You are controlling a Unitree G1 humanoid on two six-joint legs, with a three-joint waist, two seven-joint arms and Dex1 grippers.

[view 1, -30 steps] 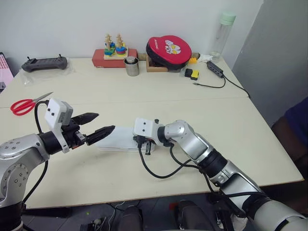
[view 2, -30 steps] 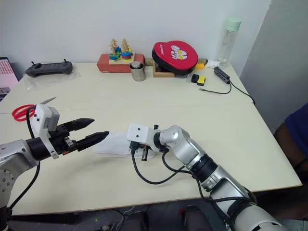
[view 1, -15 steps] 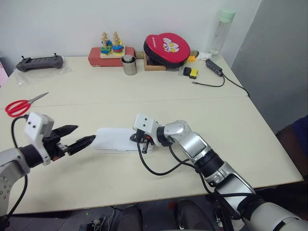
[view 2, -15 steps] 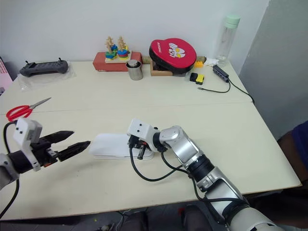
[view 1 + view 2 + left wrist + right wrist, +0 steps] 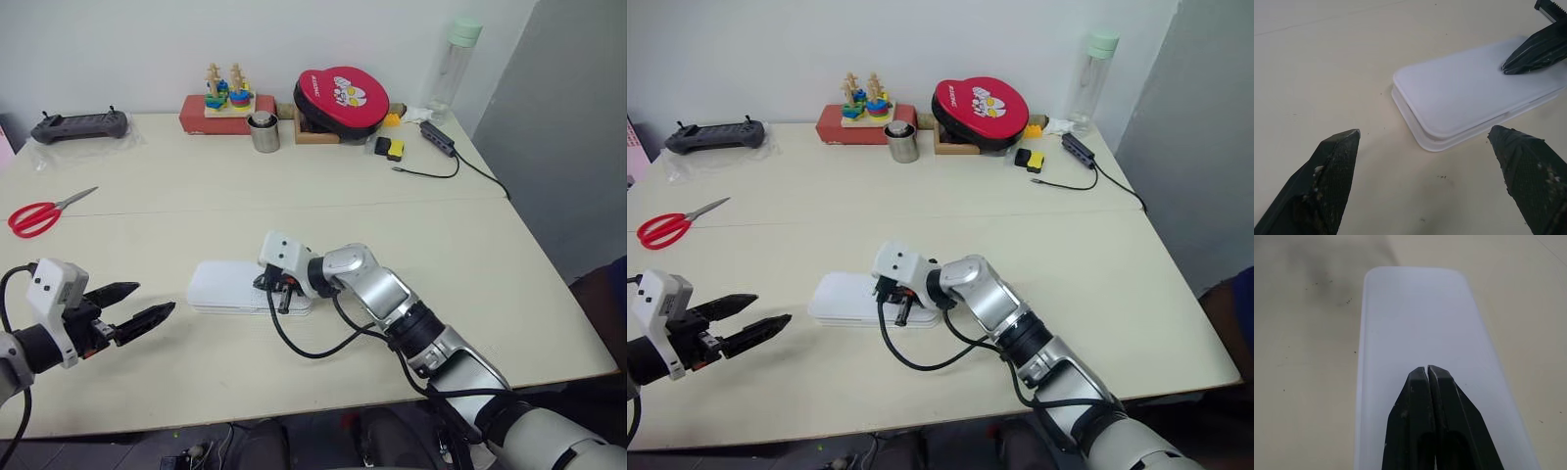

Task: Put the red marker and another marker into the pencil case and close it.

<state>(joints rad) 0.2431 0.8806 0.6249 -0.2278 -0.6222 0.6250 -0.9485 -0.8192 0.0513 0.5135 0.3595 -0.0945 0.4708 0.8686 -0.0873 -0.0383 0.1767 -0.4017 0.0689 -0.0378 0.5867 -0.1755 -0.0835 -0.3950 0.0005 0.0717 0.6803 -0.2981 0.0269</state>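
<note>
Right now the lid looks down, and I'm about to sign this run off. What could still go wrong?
1. The right gripper, shut, presses only near the middle of the pencil case; the far end may not be latched, and a thin seam shows there in the left wrist view.
2. The case lies loose on the table and could slide under that push, since the open left gripper stands clear of it.
3. The lid hides the inside, so I cannot confirm the markers are in.

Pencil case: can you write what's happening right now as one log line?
pencil case: lid down, flat on table | right end effector: shut, tips on lid | left end effector: open, apart from case
</note>
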